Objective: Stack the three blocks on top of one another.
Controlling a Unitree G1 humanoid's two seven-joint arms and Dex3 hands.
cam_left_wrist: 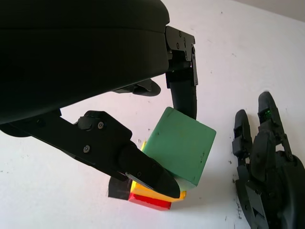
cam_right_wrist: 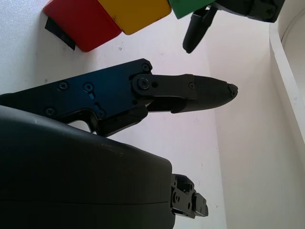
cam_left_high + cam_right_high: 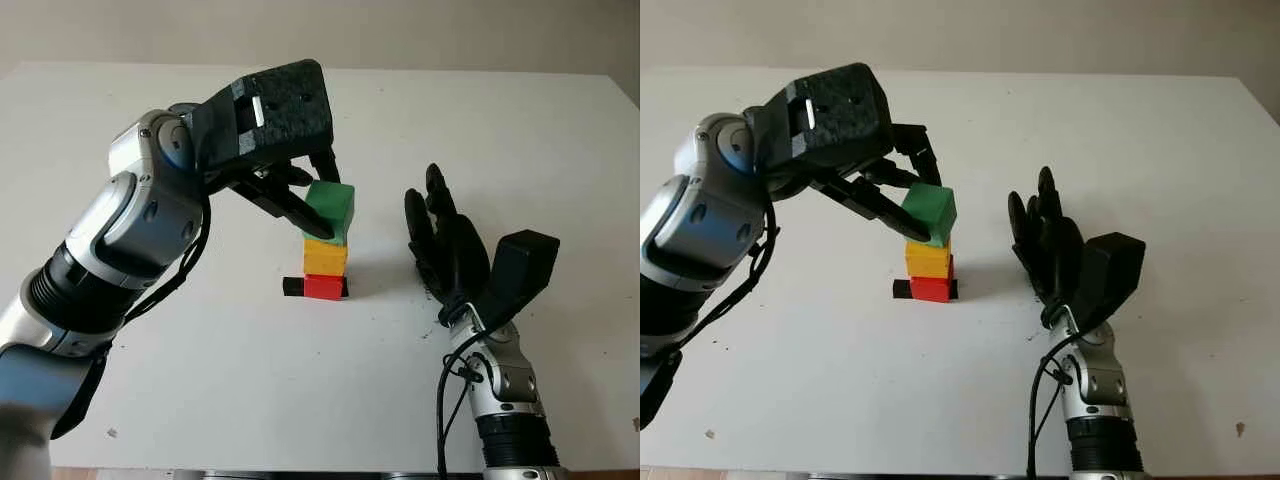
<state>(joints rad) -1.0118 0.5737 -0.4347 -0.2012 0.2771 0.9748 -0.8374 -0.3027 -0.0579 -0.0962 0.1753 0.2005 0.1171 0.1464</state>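
A red block (image 3: 323, 287) sits on a black tape mark (image 3: 292, 286) near the table's middle, with a yellow block (image 3: 325, 257) stacked on it. A green block (image 3: 332, 210) is at the top of the stack, tilted, its lower edge at the yellow block. My left hand (image 3: 312, 205) is shut on the green block, one finger in front and one behind; the left wrist view shows the green block (image 1: 180, 143) pinched between black fingers (image 1: 143, 169). My right hand (image 3: 440, 240) stands open to the right of the stack, apart from it.
The white table (image 3: 250, 390) ends at a wall (image 3: 400, 30) at the back. My left forearm (image 3: 120, 240) crosses the left half of the table. A cable (image 3: 445, 400) hangs along my right wrist.
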